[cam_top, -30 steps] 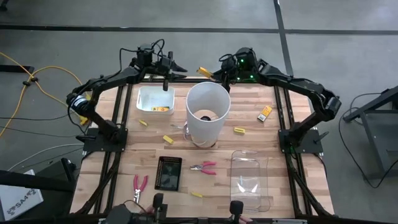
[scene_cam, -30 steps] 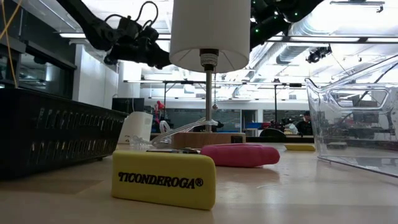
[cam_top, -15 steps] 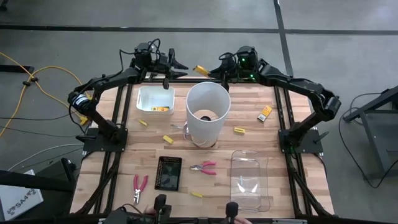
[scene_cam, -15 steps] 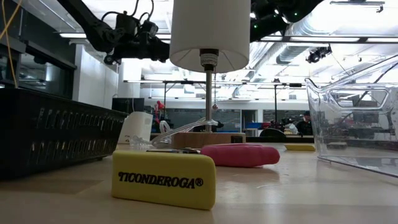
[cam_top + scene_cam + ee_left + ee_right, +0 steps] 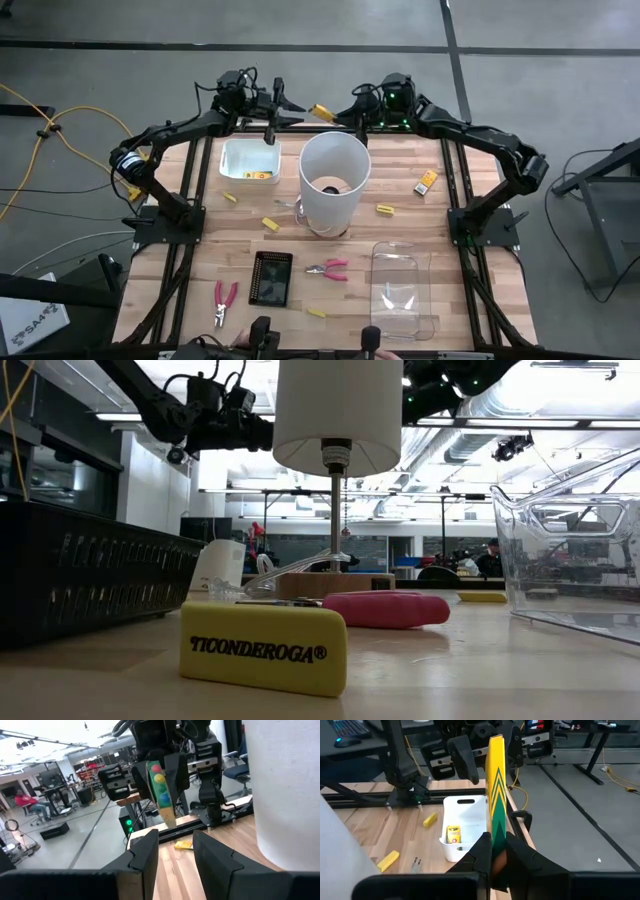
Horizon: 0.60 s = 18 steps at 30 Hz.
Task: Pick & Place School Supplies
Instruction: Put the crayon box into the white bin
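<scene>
Near the top middle of the high view, the right end effector (image 5: 338,115) is raised above the far edge of the wooden surface (image 5: 470,200) and its fingers are clamped on a flat yellow box (image 5: 322,112). In the right wrist view this box (image 5: 496,795) stands upright between the dark fingers and shows a green zigzag pattern.

The left end effector (image 5: 285,103) hangs just to the left of it, facing the box, with its fingers apart and nothing between them. In the left wrist view, the box (image 5: 160,790) is seen ahead between the left arm's own fingers (image 5: 145,851).

Below them, in the upper left part of the surface, a white bin (image 5: 249,159) holds one small yellow box. The tall white cylinder (image 5: 333,180) stands in the middle. Yellow erasers lie around it: one (image 5: 270,224) left of its base, one (image 5: 385,209) to its right, one (image 5: 316,312) near the bottom edge. One pair of pink pliers (image 5: 328,268) lies below the cylinder, beside a black tray (image 5: 272,277); the other pink pliers (image 5: 224,298) is at the lower left. A clear container (image 5: 401,288) sits at the lower right.
</scene>
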### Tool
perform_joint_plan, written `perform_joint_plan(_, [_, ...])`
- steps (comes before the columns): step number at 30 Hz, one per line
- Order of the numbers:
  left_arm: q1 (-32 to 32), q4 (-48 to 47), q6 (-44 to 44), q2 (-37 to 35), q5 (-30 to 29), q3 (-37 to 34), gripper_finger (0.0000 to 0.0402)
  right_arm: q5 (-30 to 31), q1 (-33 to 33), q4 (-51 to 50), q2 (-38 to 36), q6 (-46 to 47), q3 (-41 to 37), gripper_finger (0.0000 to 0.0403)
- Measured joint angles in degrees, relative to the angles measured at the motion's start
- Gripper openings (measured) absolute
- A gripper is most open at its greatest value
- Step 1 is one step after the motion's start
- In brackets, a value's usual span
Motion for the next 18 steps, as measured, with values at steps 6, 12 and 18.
perform_joint_plan(6, [0.05,0.81,-0.58,0.02,0.0,0.0,0.0117,-0.17,0.96,1.09,0.1,-0.08,-0.02,0.0025])
perform_joint_plan(12, [-1.43,3.08,-1.87,0.02,0.47,-0.02,0.0117,-1.64,2.16,5.15,3.21,-0.07,-0.07,0.0025])
perform_joint_plan(18, [-1.46,3.48,-2.74,0.13,-0.2,-0.02,0.0117,-1.55,1.79,7.14,4.7,-0.13,-0.04,0.0025])
